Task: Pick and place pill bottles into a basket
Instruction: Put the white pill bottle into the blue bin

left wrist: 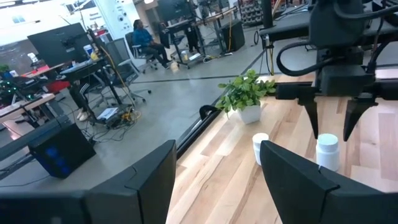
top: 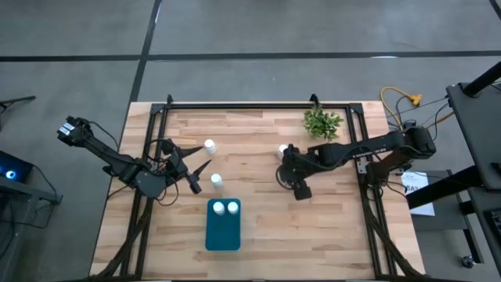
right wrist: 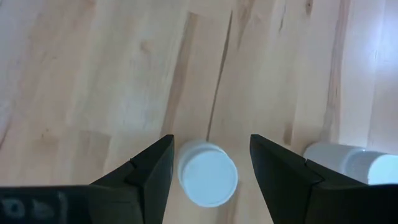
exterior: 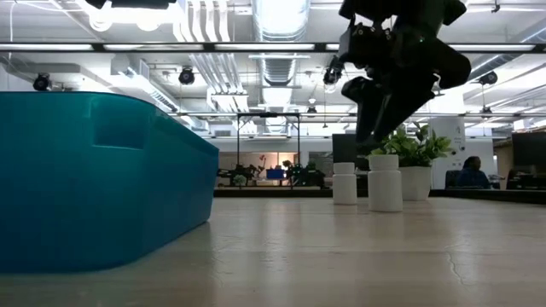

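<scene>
The teal basket [top: 223,233] sits at the table's front centre with two white pill bottles [top: 225,207] standing in its far end. Two more bottles [top: 210,146] [top: 216,180] stand near my left gripper [top: 202,160], which is open and holds nothing. My right gripper [right wrist: 208,168] points down, open, its fingers on either side of a bottle cap [right wrist: 208,173] without closing on it. A second bottle [right wrist: 351,163] stands close beside it. In the left wrist view the right gripper [left wrist: 331,127] straddles the bottle [left wrist: 328,151]. The low view shows both bottles [exterior: 385,182] [exterior: 345,183].
A small green plant in a white pot [top: 322,123] stands at the back right, close behind the right gripper. A dark metal frame [top: 258,105] runs along the table's back and sides. The basket wall [exterior: 94,179] fills the left of the low view.
</scene>
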`<action>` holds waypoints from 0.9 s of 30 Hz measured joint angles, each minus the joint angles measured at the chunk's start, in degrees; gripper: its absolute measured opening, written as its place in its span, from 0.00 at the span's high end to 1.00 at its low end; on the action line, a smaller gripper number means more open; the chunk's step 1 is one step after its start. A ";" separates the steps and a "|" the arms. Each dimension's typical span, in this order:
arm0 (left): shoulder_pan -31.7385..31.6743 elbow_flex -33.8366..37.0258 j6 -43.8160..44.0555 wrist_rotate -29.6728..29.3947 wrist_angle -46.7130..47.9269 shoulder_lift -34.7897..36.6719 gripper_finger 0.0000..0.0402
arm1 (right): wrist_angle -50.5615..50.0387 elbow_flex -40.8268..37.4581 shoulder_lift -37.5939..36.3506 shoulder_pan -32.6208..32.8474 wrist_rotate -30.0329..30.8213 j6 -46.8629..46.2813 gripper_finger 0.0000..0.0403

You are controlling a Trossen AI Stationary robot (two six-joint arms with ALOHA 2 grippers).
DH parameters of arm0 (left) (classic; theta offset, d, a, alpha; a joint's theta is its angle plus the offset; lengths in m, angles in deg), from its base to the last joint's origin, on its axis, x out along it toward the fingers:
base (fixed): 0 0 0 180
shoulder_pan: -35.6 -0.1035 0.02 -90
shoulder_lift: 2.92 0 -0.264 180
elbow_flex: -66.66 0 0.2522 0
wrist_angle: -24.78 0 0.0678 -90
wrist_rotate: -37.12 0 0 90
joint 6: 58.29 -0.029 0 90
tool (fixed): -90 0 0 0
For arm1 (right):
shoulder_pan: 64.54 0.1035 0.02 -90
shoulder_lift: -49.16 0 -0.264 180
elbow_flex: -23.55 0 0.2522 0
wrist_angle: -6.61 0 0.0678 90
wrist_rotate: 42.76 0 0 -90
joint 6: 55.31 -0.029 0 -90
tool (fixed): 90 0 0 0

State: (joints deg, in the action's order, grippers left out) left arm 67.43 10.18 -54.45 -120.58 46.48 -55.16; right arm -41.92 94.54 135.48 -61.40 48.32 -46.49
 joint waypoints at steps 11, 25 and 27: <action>0.02 0.00 0.00 0.00 0.00 0.00 0.47 | 1.10 -2.15 0.02 -0.59 -2.17 0.11 0.50; 0.02 0.00 -0.02 0.00 0.00 0.00 0.47 | 3.43 -3.79 0.04 -2.92 -2.24 0.83 0.50; 0.02 0.00 -0.02 0.00 0.00 0.00 0.47 | 3.45 -3.88 0.04 -3.36 -2.39 0.83 0.50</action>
State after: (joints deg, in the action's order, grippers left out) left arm 67.45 10.18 -54.47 -120.58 46.48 -55.16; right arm -38.47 90.66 135.53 -64.76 45.94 -45.66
